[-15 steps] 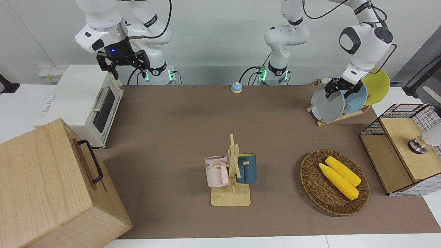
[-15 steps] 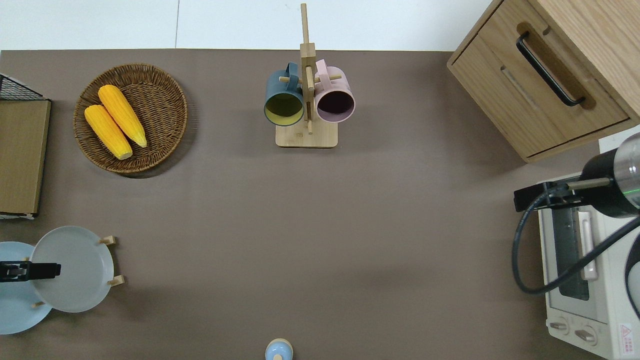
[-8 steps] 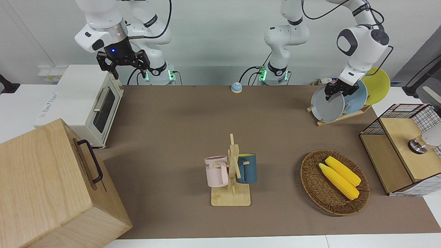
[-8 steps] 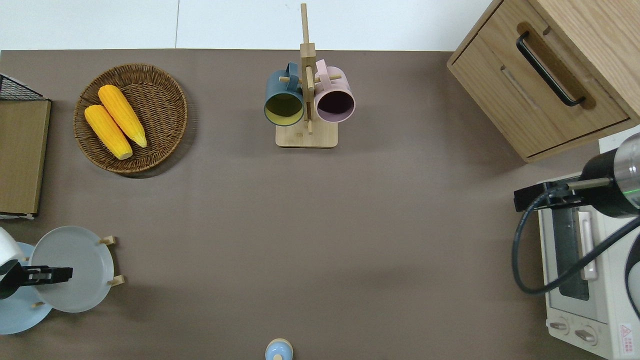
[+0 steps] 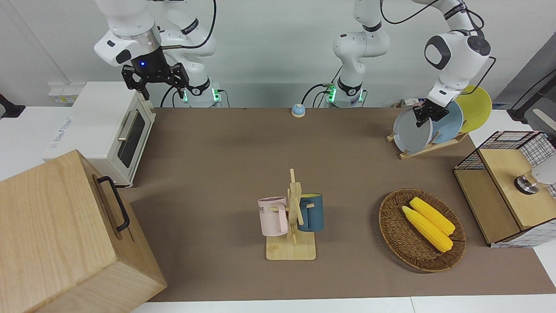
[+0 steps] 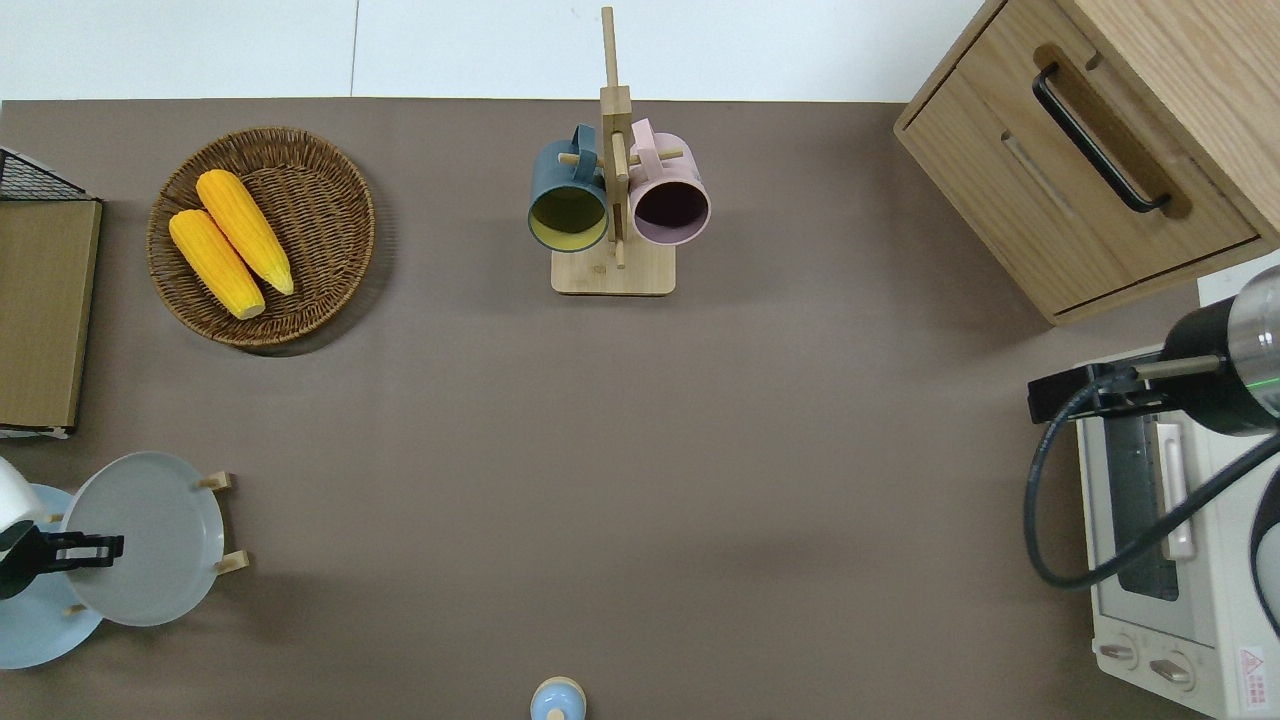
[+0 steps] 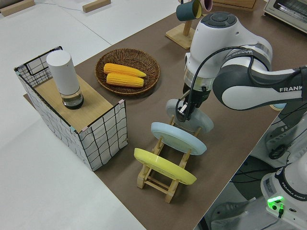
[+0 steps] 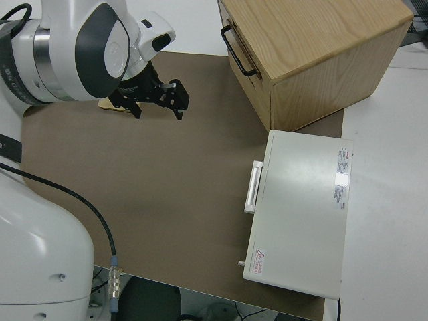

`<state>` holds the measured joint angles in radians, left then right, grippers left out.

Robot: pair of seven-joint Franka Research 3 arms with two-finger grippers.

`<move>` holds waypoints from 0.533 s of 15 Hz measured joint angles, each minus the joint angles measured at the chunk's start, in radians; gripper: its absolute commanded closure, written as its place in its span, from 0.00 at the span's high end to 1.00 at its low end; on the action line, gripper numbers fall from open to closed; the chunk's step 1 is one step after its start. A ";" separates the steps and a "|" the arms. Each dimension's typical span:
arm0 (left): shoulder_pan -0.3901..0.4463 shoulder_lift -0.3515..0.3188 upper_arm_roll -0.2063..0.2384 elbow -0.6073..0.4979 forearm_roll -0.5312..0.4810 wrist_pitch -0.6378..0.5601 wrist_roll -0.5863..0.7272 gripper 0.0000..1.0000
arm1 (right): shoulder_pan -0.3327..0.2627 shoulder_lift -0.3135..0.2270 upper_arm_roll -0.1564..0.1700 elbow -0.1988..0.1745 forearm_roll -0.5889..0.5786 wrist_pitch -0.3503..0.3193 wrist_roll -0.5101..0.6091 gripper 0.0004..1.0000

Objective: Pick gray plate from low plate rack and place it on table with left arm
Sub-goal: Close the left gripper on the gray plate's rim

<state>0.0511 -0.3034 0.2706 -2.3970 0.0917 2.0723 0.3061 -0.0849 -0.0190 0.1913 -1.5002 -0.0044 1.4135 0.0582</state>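
Round pale blue-gray plate [image 5: 412, 131] stands tilted in the low light-wood slatted rack [image 5: 428, 147]. Rack sits on the matte brown surface [image 5: 243, 165] at the left arm's end.

The gray plate [image 5: 411, 132] is a plain pale blue-gray, with a sky-blue plate [image 5: 449, 126] and a yellow plate [image 5: 477, 106] beside it, all on the low plate rack [image 5: 428, 148] of light wood. The left gripper [image 5: 425, 116] is black on a white arm. The table [image 5: 226, 165] is matte brown with white edges. A dark brown woven basket [image 5: 402, 241] holds two bright yellow corn cobs [image 5: 428, 224]. On the pale wooden mug tree [image 5: 292, 243] hang a pink mug [image 5: 273, 216] and a dark teal mug [image 5: 312, 213], yellow inside. The toaster oven [image 5: 102, 130] is white; the cabinet [image 5: 56, 239] is light wood with a black handle.
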 measured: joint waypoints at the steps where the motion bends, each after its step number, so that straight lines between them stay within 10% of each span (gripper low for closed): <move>1: 0.000 0.000 0.000 0.000 0.000 0.000 0.000 0.00 | 0.000 0.000 0.000 0.000 0.000 0.000 0.000 0.99; 8: 0.000 -0.013 -0.020 0.030 0.012 -0.054 -0.003 0.00 | 0.000 0.000 0.000 0.000 0.000 0.000 0.000 0.99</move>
<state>0.0512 -0.3162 0.2507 -2.3673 0.1041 2.0186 0.3029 -0.0849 -0.0190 0.1913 -1.5002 -0.0044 1.4135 0.0582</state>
